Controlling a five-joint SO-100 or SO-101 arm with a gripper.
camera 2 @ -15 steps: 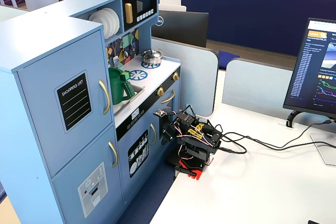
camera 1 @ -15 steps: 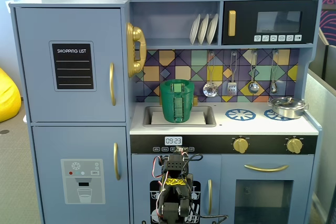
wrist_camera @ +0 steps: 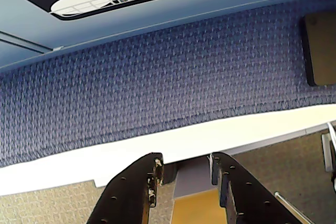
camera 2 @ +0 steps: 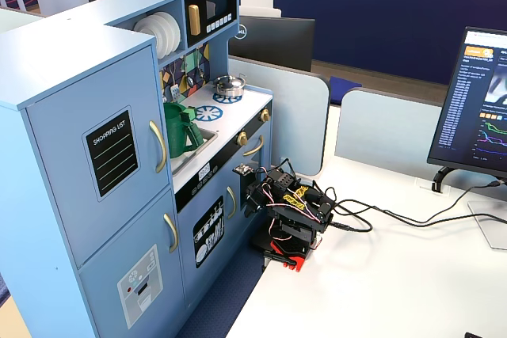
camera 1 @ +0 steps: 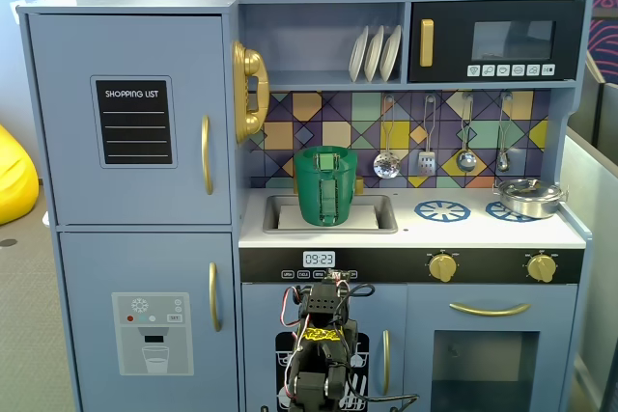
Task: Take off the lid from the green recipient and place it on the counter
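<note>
While claw (wrist_camera: 184,174) gapes, lid stays on pot.

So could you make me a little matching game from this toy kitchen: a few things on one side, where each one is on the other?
Things:
1. green pot
2. silver pan
3. white plates
4. gripper

Places:
a. on the shelf beside the microwave
b. down low, over the blue carpet
c. in the sink recess
d. on the right-hand burner ring

Pairs: 1-c, 2-d, 3-a, 4-b

End effector (wrist_camera: 184,169) base cut off by bottom edge (wrist view); green recipient (camera 1: 325,185) base visible in sink.
</note>
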